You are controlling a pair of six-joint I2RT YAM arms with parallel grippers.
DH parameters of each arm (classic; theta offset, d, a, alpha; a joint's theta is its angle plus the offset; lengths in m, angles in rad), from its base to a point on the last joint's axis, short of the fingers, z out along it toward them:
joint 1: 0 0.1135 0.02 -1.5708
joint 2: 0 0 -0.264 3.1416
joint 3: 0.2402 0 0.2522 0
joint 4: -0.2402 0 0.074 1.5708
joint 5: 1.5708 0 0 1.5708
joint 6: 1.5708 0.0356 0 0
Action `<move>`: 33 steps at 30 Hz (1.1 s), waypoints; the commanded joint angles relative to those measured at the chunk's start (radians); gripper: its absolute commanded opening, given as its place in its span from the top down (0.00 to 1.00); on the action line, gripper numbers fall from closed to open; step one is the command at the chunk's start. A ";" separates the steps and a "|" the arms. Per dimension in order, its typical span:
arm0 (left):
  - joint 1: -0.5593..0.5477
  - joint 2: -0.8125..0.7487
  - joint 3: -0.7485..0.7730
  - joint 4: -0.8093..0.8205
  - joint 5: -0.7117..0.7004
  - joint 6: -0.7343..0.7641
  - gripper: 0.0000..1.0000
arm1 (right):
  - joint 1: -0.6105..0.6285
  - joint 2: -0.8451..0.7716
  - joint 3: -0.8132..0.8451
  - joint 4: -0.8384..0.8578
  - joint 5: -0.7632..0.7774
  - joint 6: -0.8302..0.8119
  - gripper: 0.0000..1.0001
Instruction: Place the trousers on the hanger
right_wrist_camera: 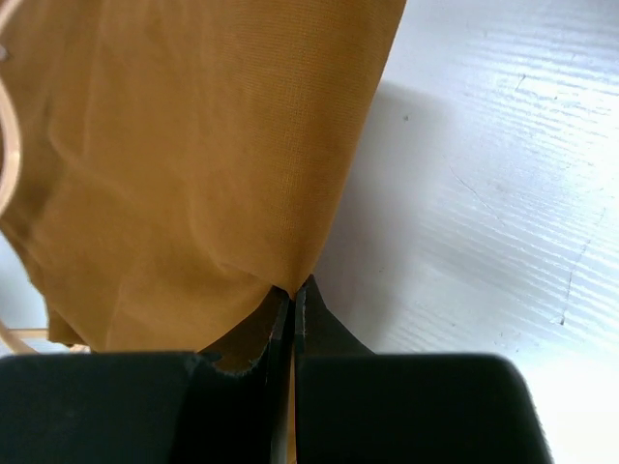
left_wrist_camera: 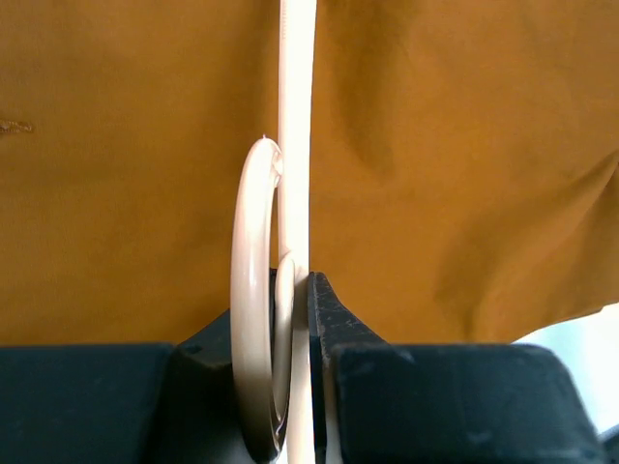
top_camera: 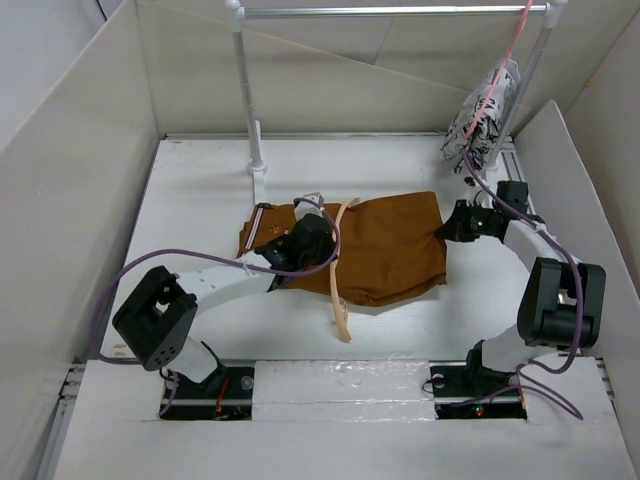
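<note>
**Bench** (top_camera: 190,200): white and walled, carrying all items below.

**Trousers** (top_camera: 395,250): rust-brown cloth held up off the bench between the two hands. The waistband end is beneath the left hand and the opposite edge is at the right hand's fingertips.

**Hanger** (top_camera: 338,300): light wood, laid across the trousers. One arm runs past the cloth's near edge toward the arm bases.

**Left hand** (left_wrist_camera: 308,290): fingers pressed together on the hanger's thin bar, with cloth directly ahead.

**Right hand** (right_wrist_camera: 293,292): fingers pinching the middle of the trousers' end edge, with bare bench to its right.

The step in hand appears to be drawing the cloth over the hanger bar. To do it well, the right hand should probably keep the held edge clear of the bench and carry it toward the left hand. The left hand should hold the hanger level so the bar neither twists nor slips. A sharp tug may pull so thin a pinch of cloth free.
</note>
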 commanded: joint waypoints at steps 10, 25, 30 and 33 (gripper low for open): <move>0.007 0.039 0.250 -0.100 -0.223 0.063 1.00 | 0.036 0.125 -0.036 0.117 0.078 0.009 1.00; -0.038 0.067 0.250 -0.021 -0.250 0.165 1.00 | 0.080 0.102 -0.020 0.053 0.087 -0.009 0.56; -0.052 -0.021 0.350 -0.124 -0.309 0.172 1.00 | 0.157 -0.102 0.103 -0.171 0.194 -0.082 0.29; -0.052 -0.088 0.362 -0.107 -0.297 0.215 1.00 | 0.213 -0.217 0.218 -0.248 0.208 -0.086 0.25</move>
